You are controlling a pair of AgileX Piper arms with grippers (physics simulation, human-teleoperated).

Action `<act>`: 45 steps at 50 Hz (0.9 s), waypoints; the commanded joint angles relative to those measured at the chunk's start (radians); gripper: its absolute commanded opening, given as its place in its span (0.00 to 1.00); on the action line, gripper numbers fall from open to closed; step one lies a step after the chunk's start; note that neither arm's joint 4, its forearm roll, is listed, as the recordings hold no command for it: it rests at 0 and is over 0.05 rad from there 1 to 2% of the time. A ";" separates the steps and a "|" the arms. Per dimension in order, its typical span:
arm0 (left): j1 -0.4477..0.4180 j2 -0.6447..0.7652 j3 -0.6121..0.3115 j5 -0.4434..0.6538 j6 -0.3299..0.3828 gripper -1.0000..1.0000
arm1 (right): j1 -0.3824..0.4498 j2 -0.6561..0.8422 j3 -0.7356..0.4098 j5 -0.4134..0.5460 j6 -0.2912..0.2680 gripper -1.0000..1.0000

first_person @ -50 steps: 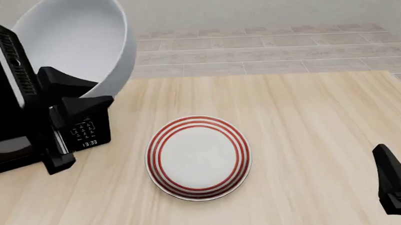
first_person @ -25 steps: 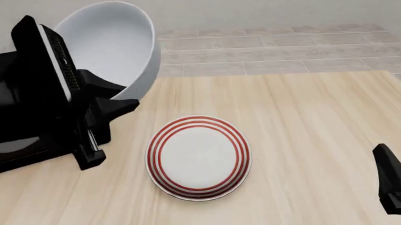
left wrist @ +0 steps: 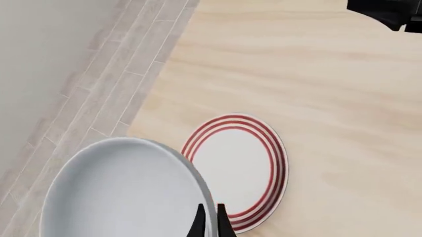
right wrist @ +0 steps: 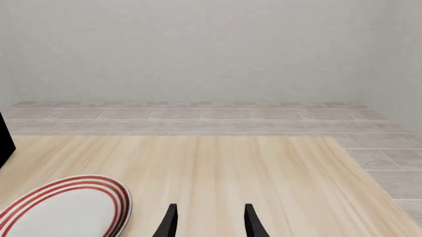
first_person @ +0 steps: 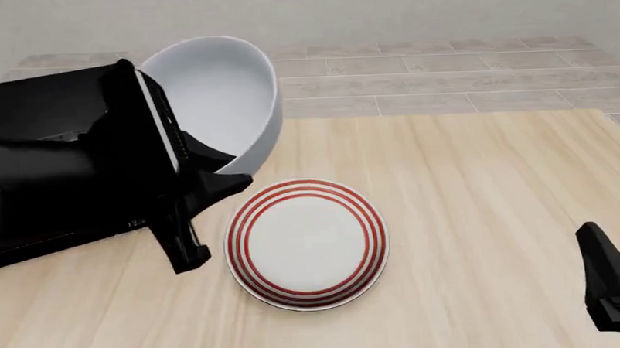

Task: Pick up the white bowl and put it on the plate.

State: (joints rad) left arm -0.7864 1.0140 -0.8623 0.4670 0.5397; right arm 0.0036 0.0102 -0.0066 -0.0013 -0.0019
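Observation:
The white bowl (first_person: 224, 92) hangs tilted in the air above the table's back left, just beyond the plate's left rim. My left gripper (first_person: 227, 167) is shut on its lower rim. In the left wrist view the fingers (left wrist: 209, 222) pinch the bowl (left wrist: 118, 192) at its edge, with the plate (left wrist: 238, 168) below and beside it. The red-ringed plate (first_person: 306, 244) lies flat on the table's middle. My right gripper (first_person: 602, 257) waits at the front right edge, and the right wrist view shows it open (right wrist: 209, 224) and empty, the plate (right wrist: 63, 210) off to one side.
The wooden table (first_person: 476, 184) ends at a tiled floor strip (first_person: 441, 80) and a pale wall behind. My bulky black left arm (first_person: 62, 167) covers the table's left part. The right arm (left wrist: 389, 10) shows at a corner of the left wrist view.
My left arm has carried the bowl rightwards and lower, bringing it close to the plate's back left rim. The plate and the right arm have not moved.

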 commanded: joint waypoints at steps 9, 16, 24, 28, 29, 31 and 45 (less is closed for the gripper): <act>-0.044 0.062 0.019 -0.063 -0.030 0.00 | 0.000 0.001 0.000 -0.001 0.000 1.00; -0.043 0.080 0.024 -0.075 -0.036 0.00 | 0.000 0.001 0.000 -0.001 0.000 1.00; -0.051 0.088 0.018 -0.075 -0.040 0.00 | 0.000 0.000 0.000 -0.001 0.000 1.00; -0.062 0.100 0.045 -0.107 -0.050 0.00 | 0.000 0.001 0.000 -0.001 0.000 1.00; -0.062 0.100 0.045 -0.107 -0.050 0.00 | 0.000 0.001 0.000 -0.001 0.000 1.00; -0.064 0.105 0.050 -0.114 -0.050 0.00 | 0.000 0.000 0.000 -0.001 0.000 1.00; -0.099 0.134 0.052 -0.141 -0.077 0.00 | 0.000 0.001 0.000 -0.001 0.000 1.00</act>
State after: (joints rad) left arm -0.8660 1.1326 -0.8101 0.3504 0.4735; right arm 0.0036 0.0109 -0.0062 -0.0024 -0.0019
